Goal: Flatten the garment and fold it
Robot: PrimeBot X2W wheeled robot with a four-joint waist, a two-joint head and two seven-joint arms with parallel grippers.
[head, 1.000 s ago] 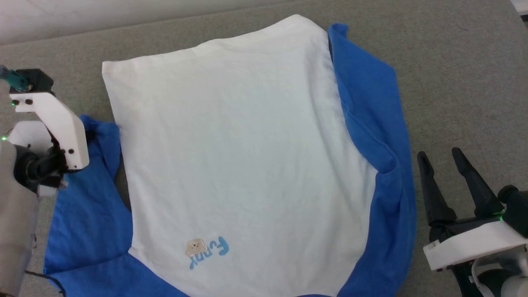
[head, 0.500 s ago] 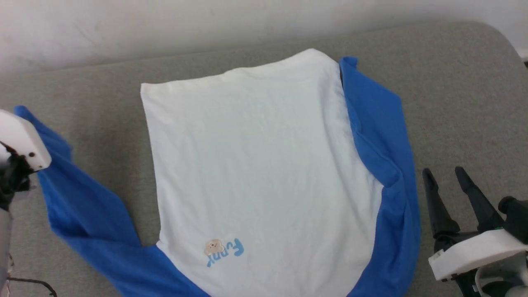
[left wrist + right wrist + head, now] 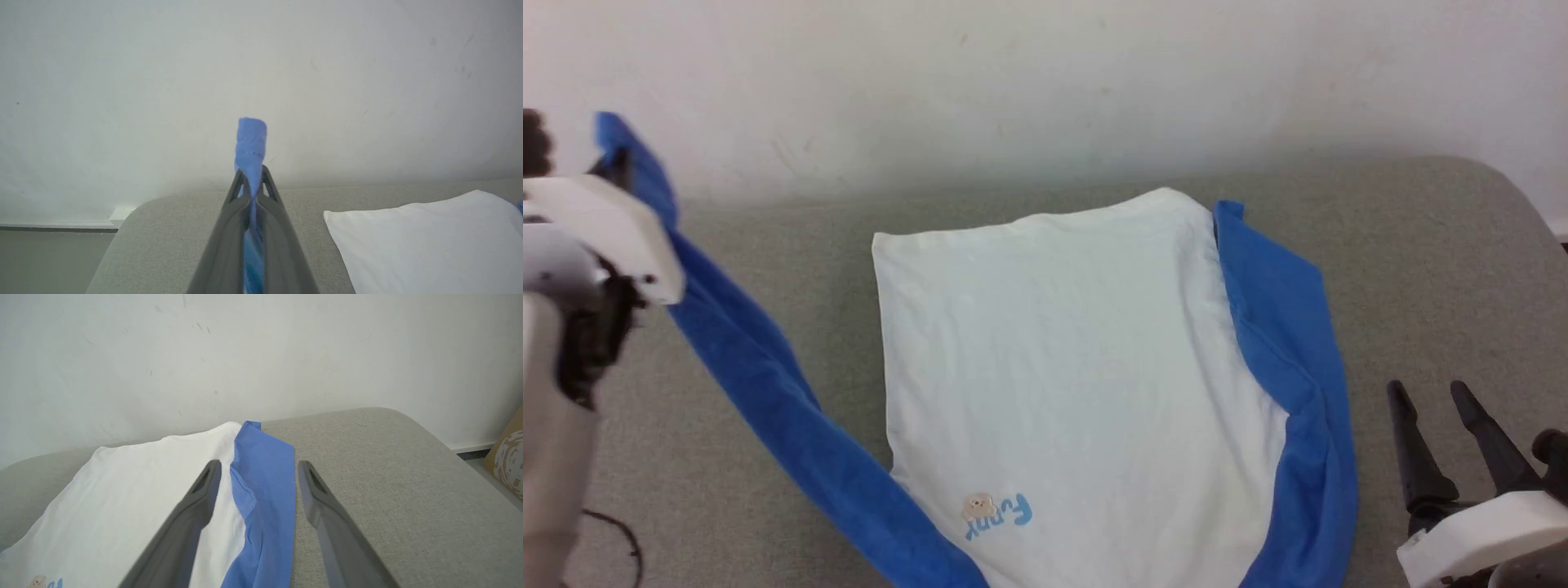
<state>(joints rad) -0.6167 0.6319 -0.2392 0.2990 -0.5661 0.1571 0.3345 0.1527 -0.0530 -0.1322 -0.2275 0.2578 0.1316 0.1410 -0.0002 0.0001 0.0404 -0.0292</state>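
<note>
The garment (image 3: 1078,359) has 1 sleeve (image 3: 768,384) pinched between the left fingers (image 3: 224,253).

I have the garment (image 3: 1078,367) lying on the padded table (image 3: 1421,269), with the wall (image 3: 1013,82) behind it. Its left sleeve (image 3: 752,359) rises leftward off the table into my left gripper (image 3: 250,175). My right gripper (image 3: 1427,385) sits near the right sleeve (image 3: 1282,327), on its right and apart from it.

Right gripper (image 3: 1427,390) had two long black tapered fingers on a white housing (image 3: 1478,535). Left gripper (image 3: 250,176) was grey, slotted near the tips; white wrist block (image 3: 605,224) bore dark screws (image 3: 649,280). Thin black cable (image 3: 629,543) below.
</note>
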